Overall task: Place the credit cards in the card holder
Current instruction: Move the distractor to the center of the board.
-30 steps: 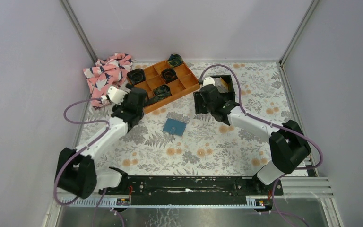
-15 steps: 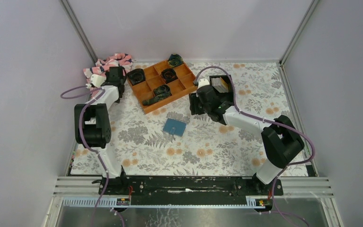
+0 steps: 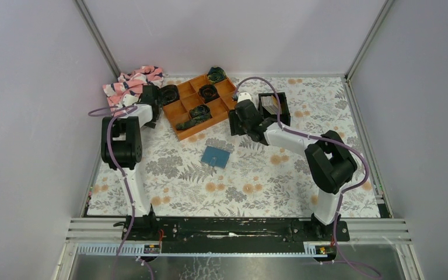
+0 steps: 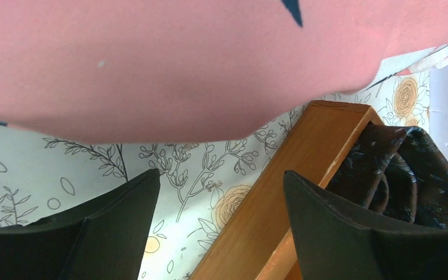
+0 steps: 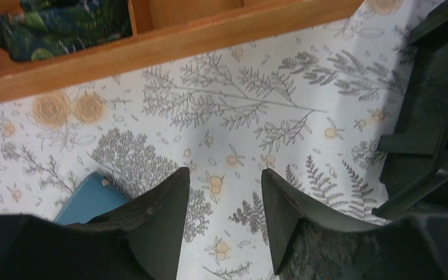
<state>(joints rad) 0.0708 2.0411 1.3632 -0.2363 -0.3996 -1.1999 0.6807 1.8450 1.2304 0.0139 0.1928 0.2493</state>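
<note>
Top external: left tool (image 3: 153,96) (open) farther back

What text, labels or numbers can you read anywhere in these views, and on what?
None legible anywhere.
The credit cards in the black bin are too small to read from the top view.
The card holder, orange tray and patterned cloth show no print; neither wrist view shows any.
</note>
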